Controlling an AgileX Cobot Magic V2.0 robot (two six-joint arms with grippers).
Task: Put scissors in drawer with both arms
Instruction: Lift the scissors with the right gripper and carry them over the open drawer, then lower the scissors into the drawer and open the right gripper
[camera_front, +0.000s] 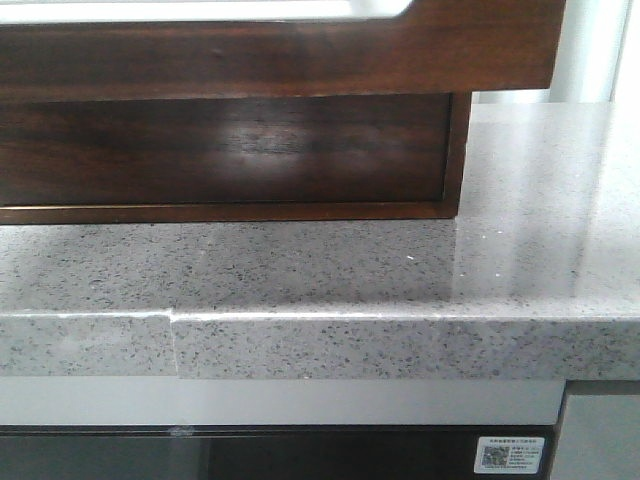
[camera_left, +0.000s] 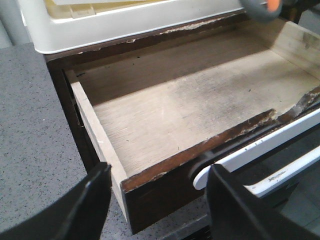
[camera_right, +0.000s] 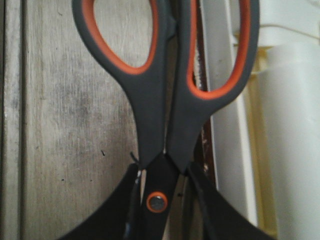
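The drawer's dark reddish-brown glossy front (camera_front: 300, 55) fills the top of the front view, with a whitish lining strip (camera_front: 200, 8) above it. In the left wrist view an open dark-brown drawer (camera_left: 160, 182) shows a pale, worn floor (camera_left: 190, 110). My left gripper (camera_left: 160, 200) is open and empty, its fingers either side of that drawer's front corner. My right gripper (camera_right: 160, 202) is shut on the scissors (camera_right: 155, 130) near their orange-ringed pivot, holding them over the pale floor. The grey and orange handles also show in the left wrist view (camera_left: 260, 7).
A grey speckled countertop (camera_front: 400, 270) carries the cabinet (camera_front: 230, 150); its front edge (camera_front: 350, 345) is near. A cream tray (camera_left: 125, 20) sits on top of the cabinet. White round-cornered rims (camera_left: 260, 147) lie just beyond the open drawer's front.
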